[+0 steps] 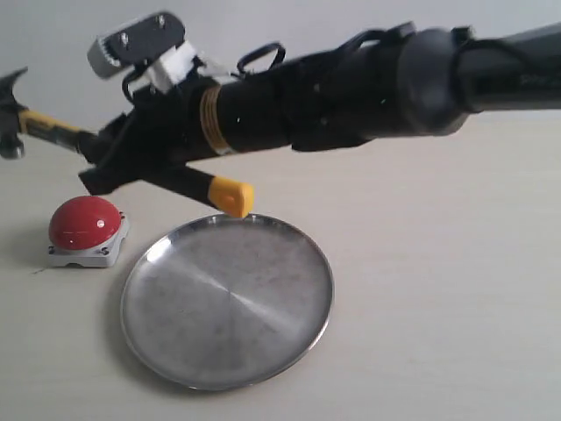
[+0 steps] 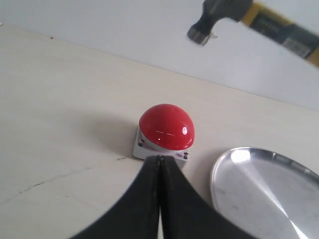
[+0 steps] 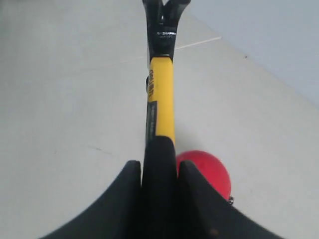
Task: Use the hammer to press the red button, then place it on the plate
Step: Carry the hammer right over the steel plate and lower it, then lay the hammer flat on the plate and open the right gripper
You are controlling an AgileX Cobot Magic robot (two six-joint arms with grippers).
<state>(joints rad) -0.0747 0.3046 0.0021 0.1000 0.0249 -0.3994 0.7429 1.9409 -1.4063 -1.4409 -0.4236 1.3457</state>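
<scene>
Hammer (image 1: pixel 54 128): raised in the air over the table (image 1: pixel 438 307), steel head high and touching nothing, yellow end near the far rim of the plate (image 1: pixel 263 338).
Right hand (image 3: pixel 159 167): pinching the black stretch of the handle between both fingers.
Left hand (image 2: pixel 160 169): fingers pressed together, holding nothing, raised well above the table.
Red button: resting well in from the far edge, nothing touching it now.
Plate: flat on the table just beside the button.
Step in hand: we judge the press is already made; we are carrying the hammer to the plate.
Alignment: from the right wrist, the dome lies under the handle close to our hand and the head reaches past it. We would bring the hammer across until it hangs over the plate.
Descent: we lower slowly and straight, laying the hammer flat on the plate.
Grip: we keep the pinch firm so the handle does not twist.
Caution: we keep the head clear of the raised left hand.
</scene>
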